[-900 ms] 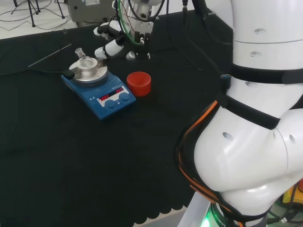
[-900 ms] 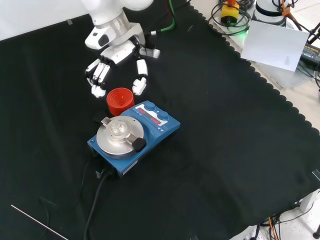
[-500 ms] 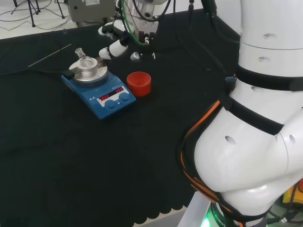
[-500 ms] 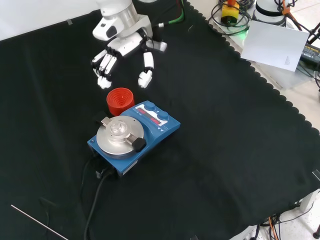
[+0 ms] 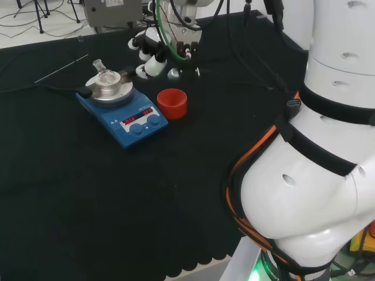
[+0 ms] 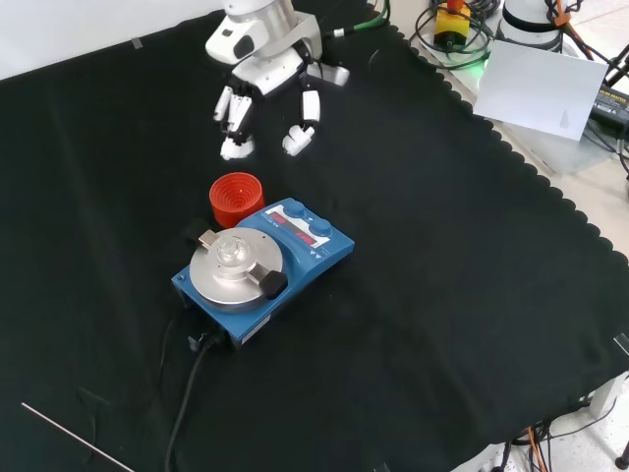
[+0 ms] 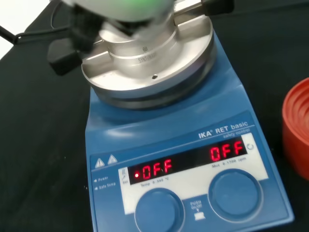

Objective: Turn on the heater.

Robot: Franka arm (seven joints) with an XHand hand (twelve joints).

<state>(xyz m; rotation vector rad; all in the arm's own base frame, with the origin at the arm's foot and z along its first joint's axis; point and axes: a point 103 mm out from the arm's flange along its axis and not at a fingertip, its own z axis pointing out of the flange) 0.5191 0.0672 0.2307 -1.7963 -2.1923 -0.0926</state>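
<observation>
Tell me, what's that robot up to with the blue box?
The arm's hand hangs open over the black cloth, holding nothing and touching nothing. In the front view it sits beyond a red ring, which stands beside the blue heater. The heater has a metal plate on top with a small glass flask on it, and two round knobs at its front, below a lit red display. Nothing is pressing the knobs at the moment.

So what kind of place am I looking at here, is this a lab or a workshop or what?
Most likely a robotics lab set up for chemistry bench work. A blue heater with a small glass flask on its metal plate sits on black cloth, and a robot hand hovers above the bench.
</observation>
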